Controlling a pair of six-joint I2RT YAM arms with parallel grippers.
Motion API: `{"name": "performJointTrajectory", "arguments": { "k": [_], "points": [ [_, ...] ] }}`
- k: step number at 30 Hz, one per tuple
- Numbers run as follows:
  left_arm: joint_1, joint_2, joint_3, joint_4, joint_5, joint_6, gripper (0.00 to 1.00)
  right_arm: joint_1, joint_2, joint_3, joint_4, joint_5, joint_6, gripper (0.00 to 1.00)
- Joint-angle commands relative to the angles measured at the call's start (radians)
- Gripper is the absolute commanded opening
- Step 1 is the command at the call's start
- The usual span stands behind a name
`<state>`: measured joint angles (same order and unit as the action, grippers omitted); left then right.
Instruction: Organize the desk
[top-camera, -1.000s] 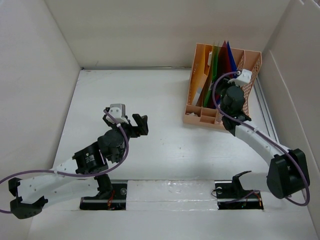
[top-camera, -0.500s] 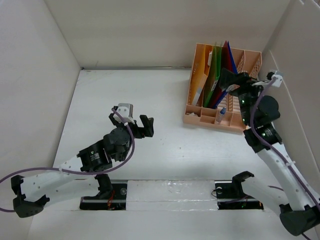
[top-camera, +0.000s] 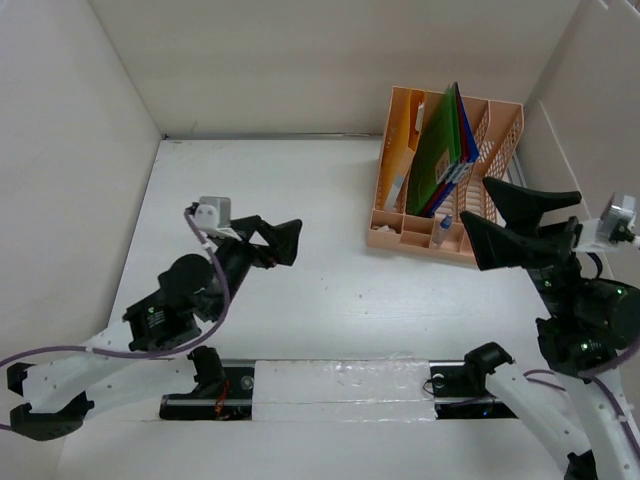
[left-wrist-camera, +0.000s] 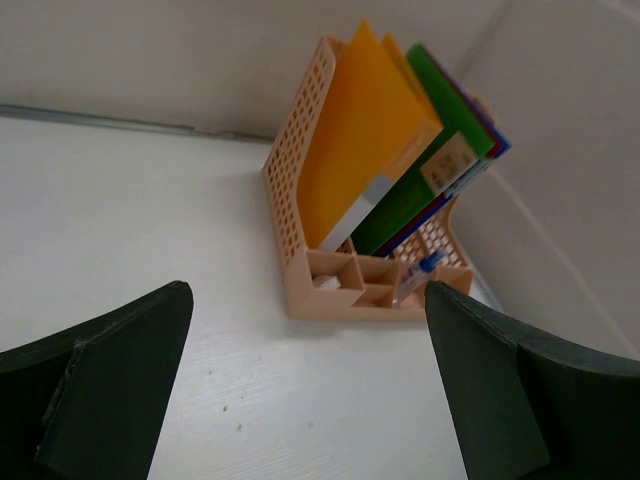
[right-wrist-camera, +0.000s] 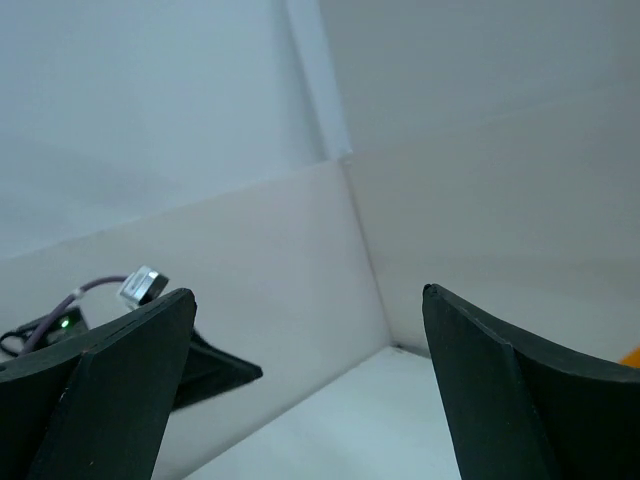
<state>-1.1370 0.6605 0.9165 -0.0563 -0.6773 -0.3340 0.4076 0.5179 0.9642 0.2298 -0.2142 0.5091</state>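
Observation:
The desk (top-camera: 330, 300) is a large white tabletop edged by white wall panels. My left gripper (top-camera: 283, 243) is open and empty, held above its left-middle; in the left wrist view (left-wrist-camera: 305, 300) its jaws stand wide apart and face the rack. My right gripper (top-camera: 474, 203) is open and empty, raised high at the right, in front of the rack; in the right wrist view (right-wrist-camera: 306, 292) it faces the far wall corner.
A peach slotted file rack (top-camera: 400, 225) stands at the back right with orange (top-camera: 402, 125) and green (top-camera: 438, 150) folders leaning in it. A blue-capped pen (left-wrist-camera: 418, 275) stands in a front compartment. White walls close in on both sides.
My right arm has drawn back out of the rack, rising towards the right near side with open jaws. The folders now lean together. My left arm rose slightly.

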Motion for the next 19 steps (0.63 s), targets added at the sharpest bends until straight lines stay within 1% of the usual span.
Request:
{"name": "performJointTrajectory", "arguments": {
  "k": [1, 4, 5, 8, 15, 19],
  "points": [
    [0.003, -0.08, 0.054, 0.136, 0.013, 0.067, 0.99, 0.01, -0.085, -0.018, 0.065, -0.063, 0.025, 1.0],
    [0.003, -0.102, 0.053, 0.162, 0.021, 0.104, 0.99, 0.01, -0.136, -0.024, 0.059, 0.051, 0.034, 1.0],
    [0.003, -0.114, 0.054, 0.173, 0.022, 0.113, 0.99, 0.01, -0.15, -0.041, 0.068, 0.121, 0.039, 1.0],
    [0.003, -0.121, 0.071, 0.17, 0.021, 0.131, 0.99, 0.01, -0.191, -0.085, 0.111, 0.183, 0.06, 1.0],
    [0.003, -0.125, 0.053, 0.191, 0.024, 0.145, 0.99, 0.01, -0.168, -0.097, 0.144, 0.185, 0.058, 1.0],
    [0.003, -0.128, 0.053, 0.196, 0.016, 0.147, 0.99, 0.01, -0.167, -0.111, 0.193, 0.202, 0.058, 1.0]
  ]
}}
